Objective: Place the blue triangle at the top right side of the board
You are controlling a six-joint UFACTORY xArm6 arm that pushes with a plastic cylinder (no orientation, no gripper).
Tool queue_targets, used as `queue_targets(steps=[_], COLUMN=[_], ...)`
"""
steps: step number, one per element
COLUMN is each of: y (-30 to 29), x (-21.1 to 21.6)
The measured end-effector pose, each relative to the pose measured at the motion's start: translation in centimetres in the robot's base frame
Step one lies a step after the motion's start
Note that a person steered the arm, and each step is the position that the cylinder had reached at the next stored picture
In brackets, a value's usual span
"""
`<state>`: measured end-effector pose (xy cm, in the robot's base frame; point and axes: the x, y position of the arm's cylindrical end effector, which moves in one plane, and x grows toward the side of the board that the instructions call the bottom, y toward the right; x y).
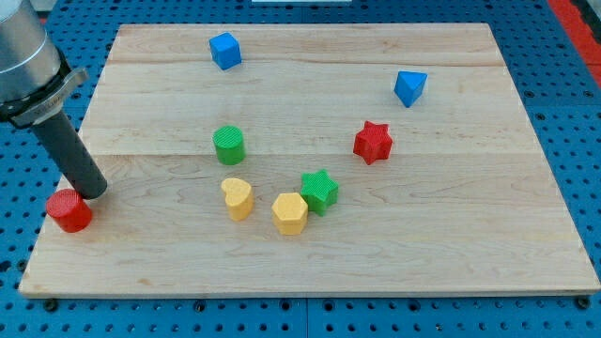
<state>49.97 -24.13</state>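
The blue triangle (409,87) lies on the wooden board (470,244) in the view's upper right part. My tip (93,192) is at the board's left edge, far to the left of the triangle. It stands just above and right of a red cylinder (69,210), close to it or touching it.
A blue cube (225,51) lies near the top, left of centre. A green cylinder (228,145), a yellow heart (237,198), a yellow hexagon (289,213) and a green star (319,191) sit around the middle. A red star (373,142) lies below and left of the triangle.
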Motion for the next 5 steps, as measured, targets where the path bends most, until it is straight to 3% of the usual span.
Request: queue_targets(steps=[2, 3, 5], y=[1.1, 4.7, 18.7], x=[-0.1, -0.2, -3.8])
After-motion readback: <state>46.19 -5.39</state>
